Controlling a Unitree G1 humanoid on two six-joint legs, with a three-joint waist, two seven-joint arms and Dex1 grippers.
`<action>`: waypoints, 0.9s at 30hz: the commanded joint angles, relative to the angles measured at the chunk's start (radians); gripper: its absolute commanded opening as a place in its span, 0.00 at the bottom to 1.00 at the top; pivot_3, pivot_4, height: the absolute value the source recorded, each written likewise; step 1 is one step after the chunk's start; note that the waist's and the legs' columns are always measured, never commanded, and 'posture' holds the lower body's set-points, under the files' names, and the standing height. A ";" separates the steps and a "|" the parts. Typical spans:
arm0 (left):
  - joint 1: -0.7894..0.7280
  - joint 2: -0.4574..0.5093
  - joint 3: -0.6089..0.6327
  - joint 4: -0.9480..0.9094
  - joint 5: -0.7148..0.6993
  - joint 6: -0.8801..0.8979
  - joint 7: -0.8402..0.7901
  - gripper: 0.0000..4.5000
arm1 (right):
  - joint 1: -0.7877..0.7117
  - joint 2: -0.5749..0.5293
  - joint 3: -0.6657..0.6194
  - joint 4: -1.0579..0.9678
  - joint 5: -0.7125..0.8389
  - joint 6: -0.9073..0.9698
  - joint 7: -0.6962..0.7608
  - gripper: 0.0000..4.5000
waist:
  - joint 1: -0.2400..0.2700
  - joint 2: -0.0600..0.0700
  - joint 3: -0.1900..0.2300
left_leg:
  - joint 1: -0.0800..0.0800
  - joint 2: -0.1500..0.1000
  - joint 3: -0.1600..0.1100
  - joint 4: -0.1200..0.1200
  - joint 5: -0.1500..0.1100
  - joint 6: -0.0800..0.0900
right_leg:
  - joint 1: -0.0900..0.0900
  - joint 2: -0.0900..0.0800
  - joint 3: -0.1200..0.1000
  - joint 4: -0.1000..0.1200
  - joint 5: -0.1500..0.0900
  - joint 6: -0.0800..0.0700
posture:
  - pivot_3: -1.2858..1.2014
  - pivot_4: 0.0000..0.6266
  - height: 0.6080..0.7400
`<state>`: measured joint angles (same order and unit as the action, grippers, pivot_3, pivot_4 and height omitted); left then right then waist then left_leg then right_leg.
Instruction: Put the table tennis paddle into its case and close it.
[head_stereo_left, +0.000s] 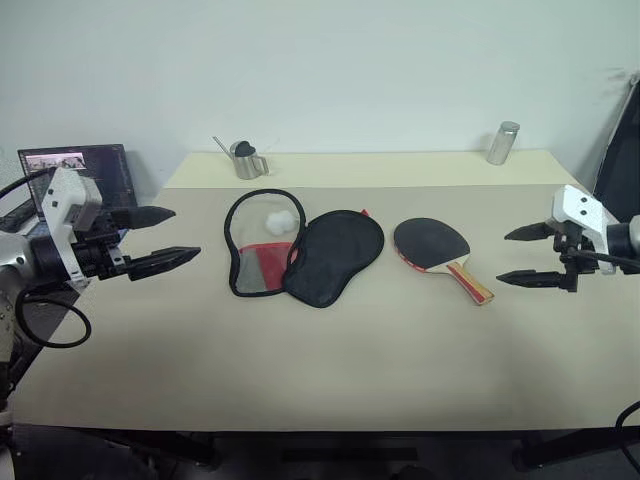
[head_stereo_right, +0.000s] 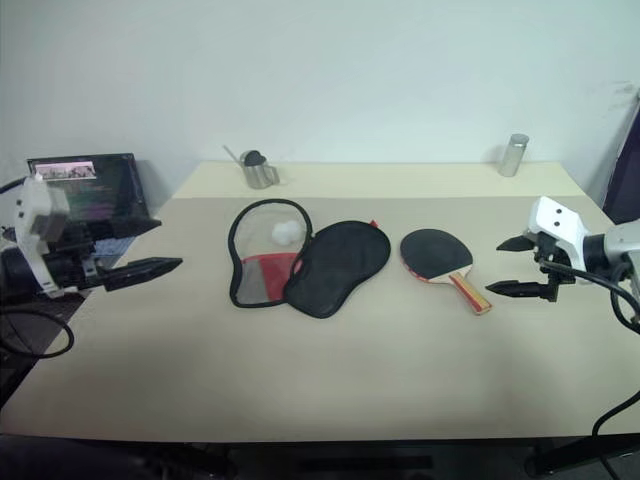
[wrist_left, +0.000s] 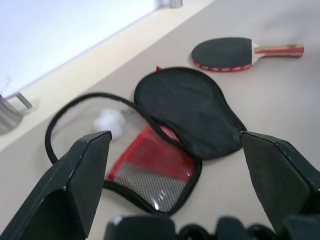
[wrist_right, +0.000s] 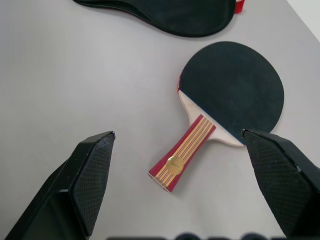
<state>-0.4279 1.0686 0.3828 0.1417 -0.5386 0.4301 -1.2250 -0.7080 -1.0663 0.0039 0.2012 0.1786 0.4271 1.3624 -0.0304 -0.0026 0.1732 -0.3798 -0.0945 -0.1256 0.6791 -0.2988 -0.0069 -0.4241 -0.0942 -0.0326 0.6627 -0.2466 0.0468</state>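
Observation:
The table tennis paddle (head_stereo_left: 440, 252) lies flat on the beige table (head_stereo_left: 320, 370), black face up, its striped wooden handle pointing toward the front right. Left of it the case (head_stereo_left: 300, 255) lies unzipped and spread open: a black flap (wrist_left: 192, 110) on the right, a half with red mesh (wrist_left: 152, 165) and a white pompom (head_stereo_left: 281, 221) on the left. My right gripper (head_stereo_left: 522, 255) hovers open above the table just right of the handle (wrist_right: 182, 152). Over the table's left edge my left gripper (head_stereo_left: 165, 238) is open, pointing at the case with nothing between its fingers.
A small metal pitcher (head_stereo_left: 244, 159) stands at the back left of the table and a metal cylinder (head_stereo_left: 502, 143) at the back right. A laptop (head_stereo_left: 85, 165) sits off the table's left side. The front half of the table is bare.

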 joint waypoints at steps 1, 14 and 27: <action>0.014 0.033 0.073 -0.051 -0.018 0.008 0.019 1.00 | -0.028 0.019 -0.001 0.001 0.004 -0.019 -0.020 1.00 | -0.001 0.000 0.000 | 0.000 0.000 0.000 0.000 0.000 0.000 | 0.000 0.000 0.000 0.000 0.000 0.000 | 0.52 0.24 1.00; -0.251 -0.174 -0.148 0.238 0.212 -0.006 0.364 1.00 | -0.021 -0.006 -0.024 0.031 -0.001 -0.059 -0.039 1.00 | 0.024 0.000 0.000 | 0.001 -0.001 -0.001 0.001 0.000 0.000 | 0.002 0.002 -0.001 0.001 0.001 0.000 | 0.52 0.24 1.00; -0.534 -0.505 -0.218 0.704 0.380 0.083 0.873 1.00 | 0.074 -0.022 -0.053 -0.066 0.029 -0.003 -0.086 1.00 | 0.024 -0.002 0.000 | -0.002 0.000 0.001 0.002 0.000 0.000 | -0.002 0.002 -0.001 0.001 0.001 0.001 | 0.52 0.24 1.00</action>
<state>-0.9341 0.5569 0.1373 0.8231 -0.1730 0.5336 -0.4093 -0.6317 -1.0616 -0.0023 0.1801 0.1816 0.4117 1.2804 -0.0067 -0.0048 0.1734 -0.3815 -0.0947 -0.1240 0.6811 -0.2987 -0.0073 -0.4257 -0.0924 -0.0331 0.6639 -0.2456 0.0476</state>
